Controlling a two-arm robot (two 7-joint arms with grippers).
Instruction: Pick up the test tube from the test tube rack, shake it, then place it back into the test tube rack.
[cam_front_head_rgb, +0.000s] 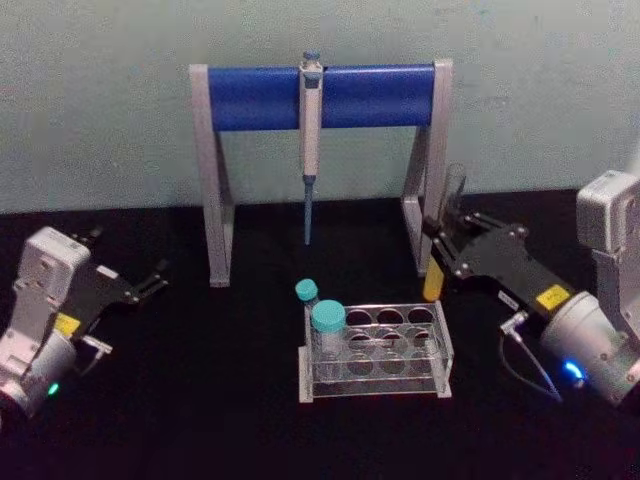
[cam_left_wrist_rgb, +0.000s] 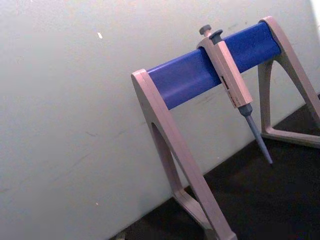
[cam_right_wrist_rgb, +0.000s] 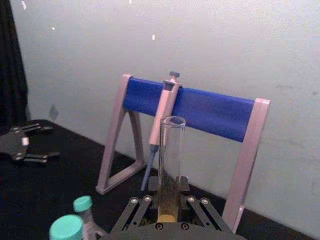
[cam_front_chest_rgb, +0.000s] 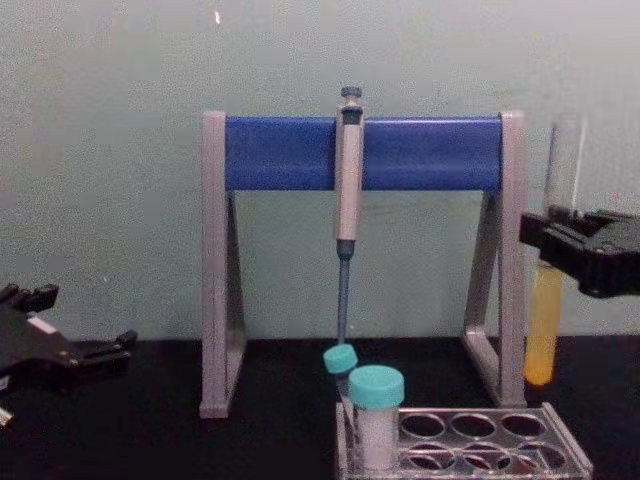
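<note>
My right gripper (cam_front_head_rgb: 440, 248) is shut on the test tube (cam_front_head_rgb: 434, 280), a tall clear glass tube with yellow-orange liquid in its lower part. It holds the tube upright in the air, just behind and above the right end of the test tube rack (cam_front_head_rgb: 445, 348). The chest view shows the test tube (cam_front_chest_rgb: 545, 320) hanging clear of the rack (cam_front_chest_rgb: 565, 442), with the right gripper (cam_front_chest_rgb: 548, 238) clamped near its middle. In the right wrist view the open-topped test tube (cam_right_wrist_rgb: 171, 150) rises from the right gripper (cam_right_wrist_rgb: 170, 202). My left gripper (cam_front_head_rgb: 155, 278) rests open at the far left.
Two teal-capped tubes (cam_front_head_rgb: 328, 320) stand at the rack's left end. A grey-and-blue pipette stand (cam_front_head_rgb: 250, 97) with a hanging pipette (cam_front_head_rgb: 311, 130) sits behind the rack, its right leg (cam_front_head_rgb: 430, 180) close to the held tube. A pale wall lies beyond.
</note>
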